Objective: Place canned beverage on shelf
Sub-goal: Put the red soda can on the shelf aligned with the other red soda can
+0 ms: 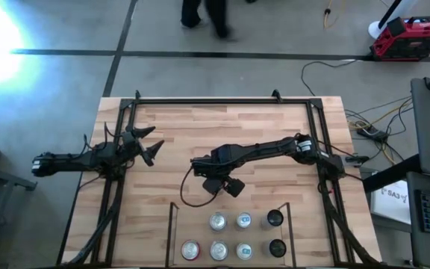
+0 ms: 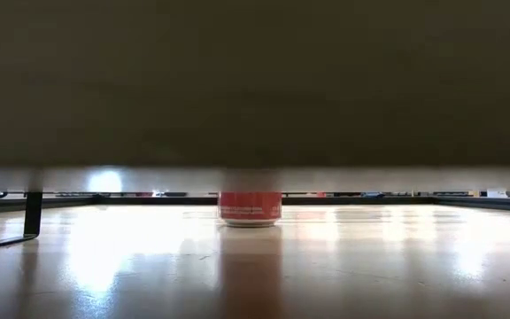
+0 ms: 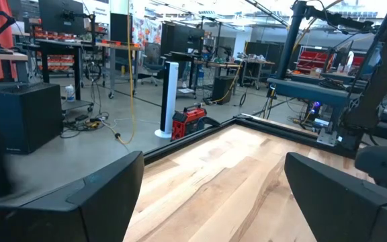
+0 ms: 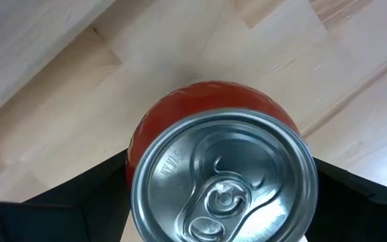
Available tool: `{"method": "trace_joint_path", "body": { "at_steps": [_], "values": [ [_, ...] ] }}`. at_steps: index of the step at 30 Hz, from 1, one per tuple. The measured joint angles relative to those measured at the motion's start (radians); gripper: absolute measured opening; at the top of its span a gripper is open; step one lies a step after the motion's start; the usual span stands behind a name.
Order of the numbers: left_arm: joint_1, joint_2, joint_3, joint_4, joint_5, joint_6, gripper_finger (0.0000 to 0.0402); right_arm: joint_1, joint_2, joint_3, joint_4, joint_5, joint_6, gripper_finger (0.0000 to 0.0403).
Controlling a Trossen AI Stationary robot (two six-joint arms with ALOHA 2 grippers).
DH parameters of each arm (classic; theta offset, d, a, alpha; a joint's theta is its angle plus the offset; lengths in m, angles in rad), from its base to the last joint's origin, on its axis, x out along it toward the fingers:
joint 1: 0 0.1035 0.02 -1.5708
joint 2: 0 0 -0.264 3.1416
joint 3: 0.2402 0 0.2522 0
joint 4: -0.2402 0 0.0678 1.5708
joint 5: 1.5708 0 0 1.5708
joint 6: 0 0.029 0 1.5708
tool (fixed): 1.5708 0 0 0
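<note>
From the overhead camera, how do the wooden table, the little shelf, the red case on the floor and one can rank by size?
1. Wooden table
2. Shelf
3. Red case, though it sits lower, farther from the camera, so it may look smaller than it is
4. Can

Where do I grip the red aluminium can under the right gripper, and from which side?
Grip the red aluminium can by its side wall below the rim, from above: it stands upright on the wooden table, lid facing the right gripper.
</note>
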Motion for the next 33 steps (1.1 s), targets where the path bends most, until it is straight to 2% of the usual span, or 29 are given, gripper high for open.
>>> {"method": "trace_joint_path", "body": {
  "at_steps": [8,17,20,25,30,33],
  "values": [
    [0.000,0.000,0.000,0.000,0.000,0.000,0.0346,-0.001,0.000,-0.007,0.020,-0.023,0.057,0.0333],
    [0.000,0.000,0.000,0.000,0.000,0.000,0.0346,-0.002,0.000,-0.007,0.022,-0.024,0.100,0.0393],
    [0.000,0.000,0.000,0.000,0.000,0.000,0.0346,-0.002,0.000,-0.001,0.014,-0.021,0.132,0.0398],
    [0.000,0.000,0.000,0.000,0.000,0.000,0.0346,0.000,0.000,0.057,-0.042,-0.009,0.142,0.0400],
    [0.000,0.000,0.000,0.000,0.000,0.000,0.0346,0.000,-0.006,0.157,-0.098,0.092,0.211,0.0400],
    [0.000,0.000,0.000,0.000,0.000,0.000,0.0346,-0.005,-0.026,0.217,-0.134,0.110,0.253,0.0400]
  ]
}}
